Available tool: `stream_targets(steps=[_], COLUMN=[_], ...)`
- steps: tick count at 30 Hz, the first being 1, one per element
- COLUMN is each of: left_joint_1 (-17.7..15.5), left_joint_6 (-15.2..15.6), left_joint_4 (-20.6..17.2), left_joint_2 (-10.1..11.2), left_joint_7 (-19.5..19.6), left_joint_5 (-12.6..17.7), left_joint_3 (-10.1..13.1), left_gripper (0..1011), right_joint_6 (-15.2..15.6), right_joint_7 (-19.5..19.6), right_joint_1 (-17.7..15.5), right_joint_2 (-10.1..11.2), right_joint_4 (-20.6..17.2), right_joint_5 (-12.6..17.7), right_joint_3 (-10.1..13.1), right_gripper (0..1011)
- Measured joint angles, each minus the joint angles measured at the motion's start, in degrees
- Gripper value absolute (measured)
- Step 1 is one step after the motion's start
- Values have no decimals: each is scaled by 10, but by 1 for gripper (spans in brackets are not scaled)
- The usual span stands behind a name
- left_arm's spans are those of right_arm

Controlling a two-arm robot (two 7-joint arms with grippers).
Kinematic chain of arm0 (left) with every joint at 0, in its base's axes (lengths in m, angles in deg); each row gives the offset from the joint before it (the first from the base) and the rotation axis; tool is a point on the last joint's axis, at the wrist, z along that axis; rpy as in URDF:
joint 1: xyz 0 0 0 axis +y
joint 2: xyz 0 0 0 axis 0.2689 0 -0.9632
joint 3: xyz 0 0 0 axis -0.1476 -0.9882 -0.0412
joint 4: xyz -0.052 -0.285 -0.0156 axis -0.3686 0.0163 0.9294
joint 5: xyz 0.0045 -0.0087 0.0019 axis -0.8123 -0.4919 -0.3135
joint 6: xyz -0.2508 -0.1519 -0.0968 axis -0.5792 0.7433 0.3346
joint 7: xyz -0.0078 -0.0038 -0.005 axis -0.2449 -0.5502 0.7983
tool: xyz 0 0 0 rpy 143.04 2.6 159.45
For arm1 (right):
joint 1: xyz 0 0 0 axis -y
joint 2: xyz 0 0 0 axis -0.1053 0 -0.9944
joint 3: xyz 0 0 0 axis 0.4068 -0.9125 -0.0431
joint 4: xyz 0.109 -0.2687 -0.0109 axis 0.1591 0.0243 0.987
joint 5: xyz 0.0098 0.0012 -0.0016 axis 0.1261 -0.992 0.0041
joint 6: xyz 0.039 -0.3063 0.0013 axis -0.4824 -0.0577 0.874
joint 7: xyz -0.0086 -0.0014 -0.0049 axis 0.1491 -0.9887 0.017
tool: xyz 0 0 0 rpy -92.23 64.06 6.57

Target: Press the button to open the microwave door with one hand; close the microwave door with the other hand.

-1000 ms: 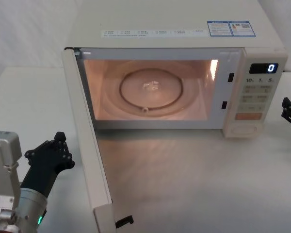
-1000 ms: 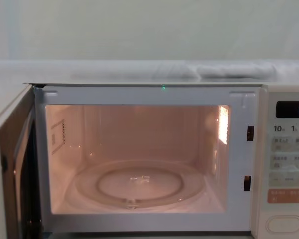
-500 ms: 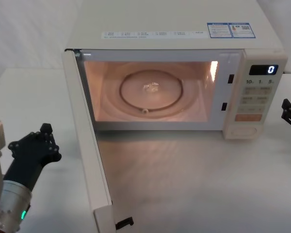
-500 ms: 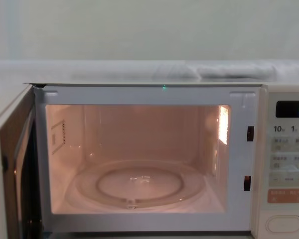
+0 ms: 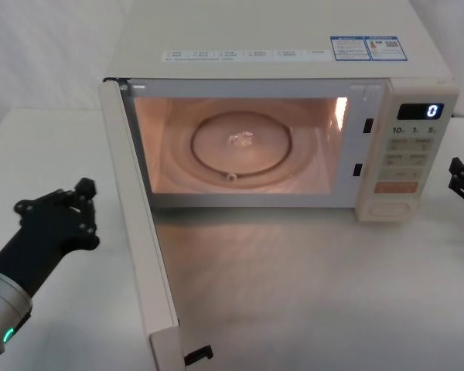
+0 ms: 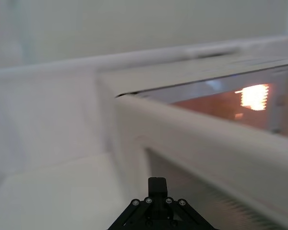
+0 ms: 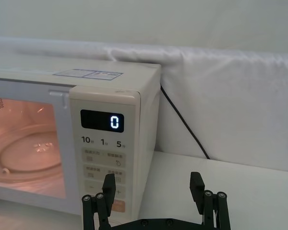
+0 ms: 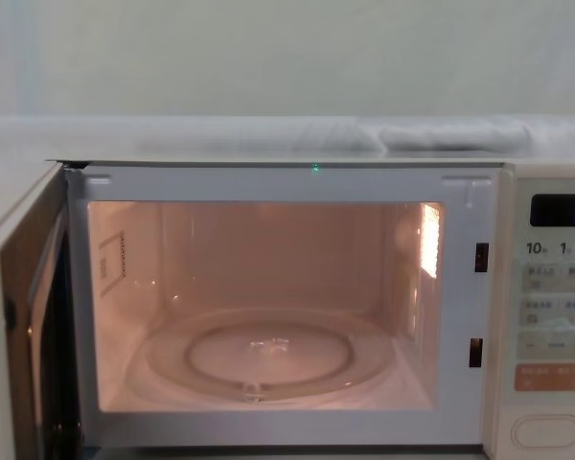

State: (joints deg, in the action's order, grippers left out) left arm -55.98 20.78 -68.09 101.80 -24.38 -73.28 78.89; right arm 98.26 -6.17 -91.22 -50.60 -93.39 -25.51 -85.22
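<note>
Microwave door [image 5: 139,232] stands swung wide open on my left, cavity lit. My left gripper [image 5: 58,220] sits just outside the door's outer face, fingers' state I cannot tell. Right gripper [image 7: 153,189], fingers spread, empty, waits beside the button [image 5: 390,205].

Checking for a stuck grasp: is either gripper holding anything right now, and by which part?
Nothing is held. The left gripper sits apart from the outer face of the open microwave door; the right gripper is open and empty beside the microwave.
</note>
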Motion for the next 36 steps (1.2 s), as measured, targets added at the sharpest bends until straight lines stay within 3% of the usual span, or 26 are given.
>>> stream_targets(steps=[6,15,24,36], left_joint_1=[-6,-17,-45,-118], left_joint_6=[-18,-41,-68,-58], left_joint_4=[5,16,31,71], left_joint_2=[35,62,65,60], left_joint_7=[60,97,124,140], left_joint_5=[-38,-67,-96,-109], left_joint_3=[7,22,52,131], left_gripper=[0,0,0,0], right_joint_6=[0,0,0,0], right_joint_7=[0,0,0,0], right_joint_1=[0,0,0,0], right_joint_2=[0,0,0,0], right_joint_4=[0,0,0,0], right_joint_5=[0,0,0,0], right_joint_3=[0,0,0,0], right_gripper=[1002,1002,1002,1002])
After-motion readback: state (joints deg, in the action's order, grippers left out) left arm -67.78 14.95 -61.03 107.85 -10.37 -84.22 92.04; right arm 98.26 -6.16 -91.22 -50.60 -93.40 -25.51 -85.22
